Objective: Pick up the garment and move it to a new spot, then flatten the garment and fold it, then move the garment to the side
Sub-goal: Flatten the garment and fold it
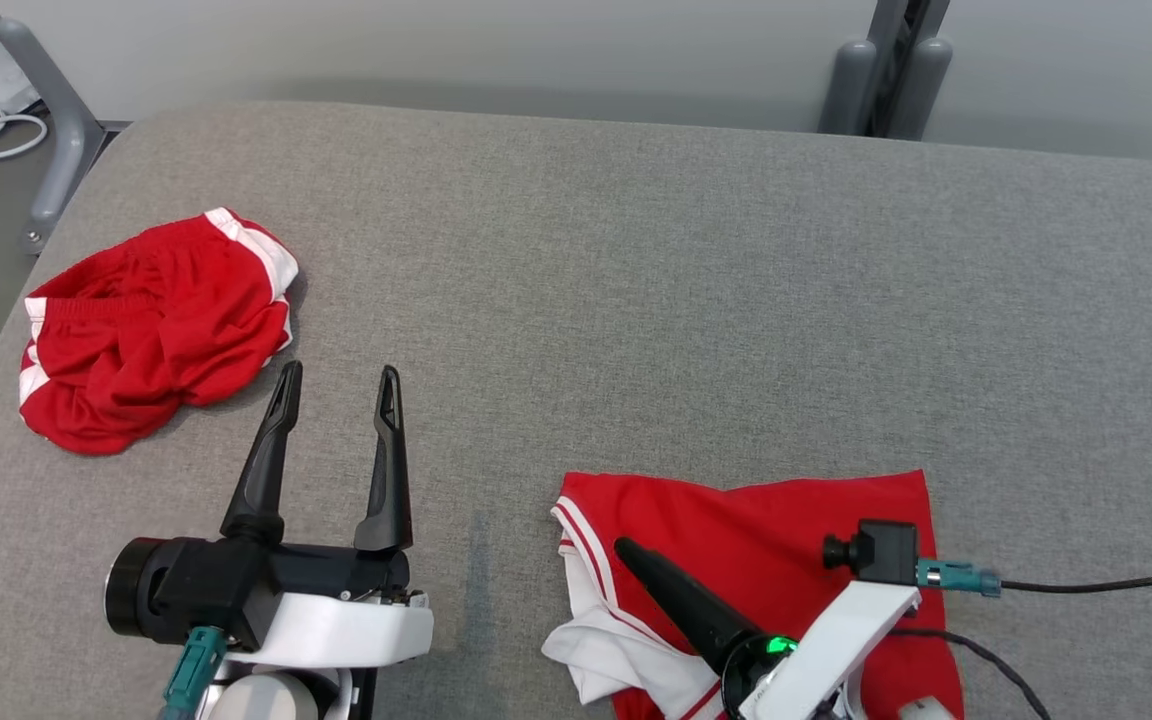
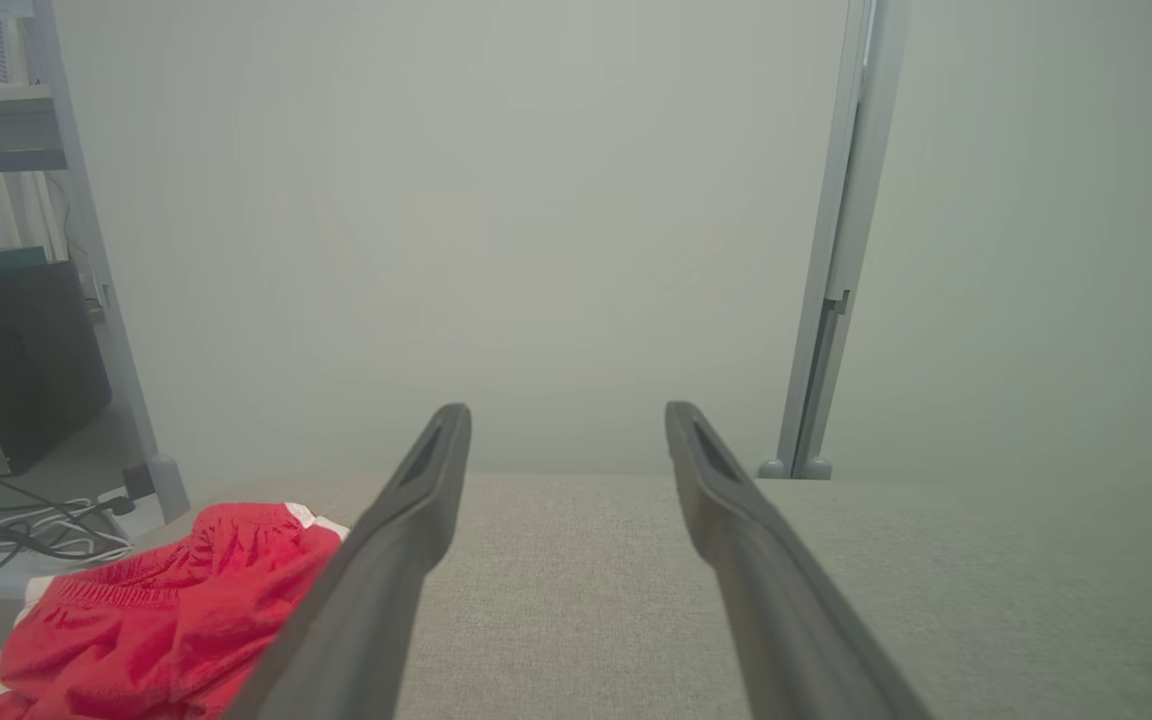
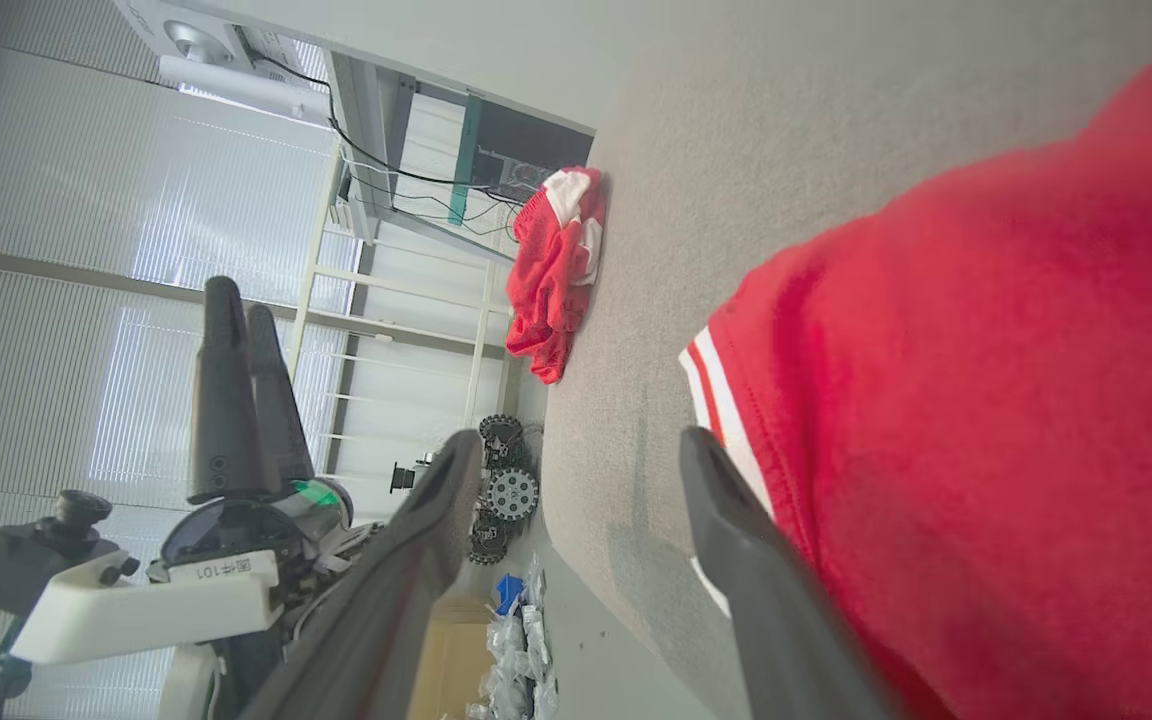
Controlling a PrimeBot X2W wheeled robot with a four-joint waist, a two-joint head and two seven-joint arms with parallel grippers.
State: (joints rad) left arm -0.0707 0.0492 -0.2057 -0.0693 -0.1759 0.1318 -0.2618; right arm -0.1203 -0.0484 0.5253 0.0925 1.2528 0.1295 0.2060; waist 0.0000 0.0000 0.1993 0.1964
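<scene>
Red knit, white-striped at one hem: the garment [image 1: 796, 540] lies mostly flat at the near edge of the grey woven surface [image 1: 636, 300], right of centre. The right gripper [image 3: 578, 450] sits low over its striped side, jaws released and empty, placed, I judge, to smooth or fold it. The left gripper [image 1: 340, 375] hovers left of centre, jaws spread, holding nothing; farther off, crumpled red shorts [image 1: 156, 335] heap by the left edge.

We find even, bright, diffuse light; soft shadows beside the crumpled shorts [image 1: 151, 330]. In the right wrist view the blinds [image 3: 86, 200] glare white and the near red garment [image 3: 986, 450] blurs.
</scene>
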